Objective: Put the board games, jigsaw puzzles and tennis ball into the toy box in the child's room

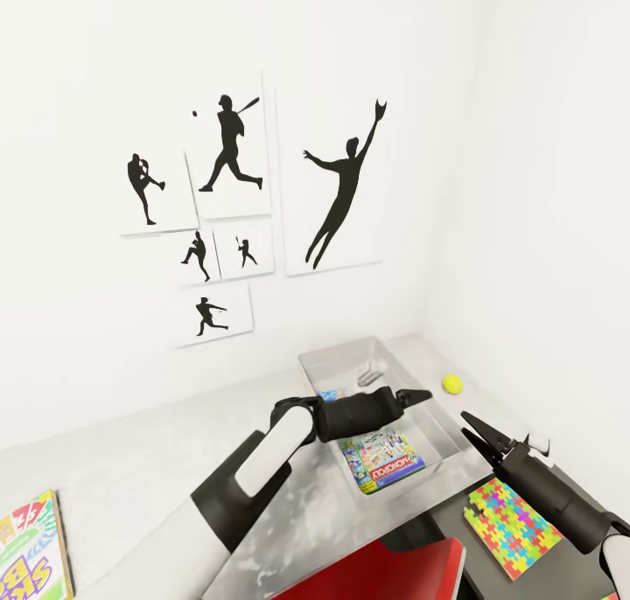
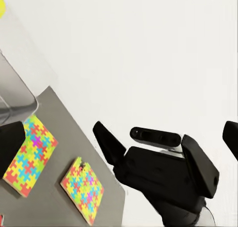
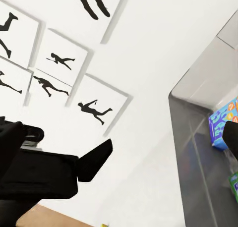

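The toy box [image 1: 395,373] is a pale grey tray on the table [image 1: 131,477]. Inside it lie a white-and-green board game [image 1: 382,465] and a blue board game [image 1: 328,396]. My left gripper [image 1: 422,396] hovers open above the box with nothing in it. The tennis ball [image 1: 451,383] rests on the table just beyond the box. My right gripper [image 1: 479,434] is open and empty near the box's right corner, above a jigsaw puzzle [image 1: 512,526]. The left wrist view has two jigsaw puzzles [image 2: 29,155] [image 2: 83,190] side by side and the right gripper [image 2: 141,133]. A third board game [image 1: 31,552] lies far left on the table.
White walls close the corner behind the table, with black silhouette posters [image 1: 232,150] on the left wall. A red object [image 1: 385,574] sits low in front of me by the table's edge. The dark grey lower section [image 2: 54,133] carries the puzzles.
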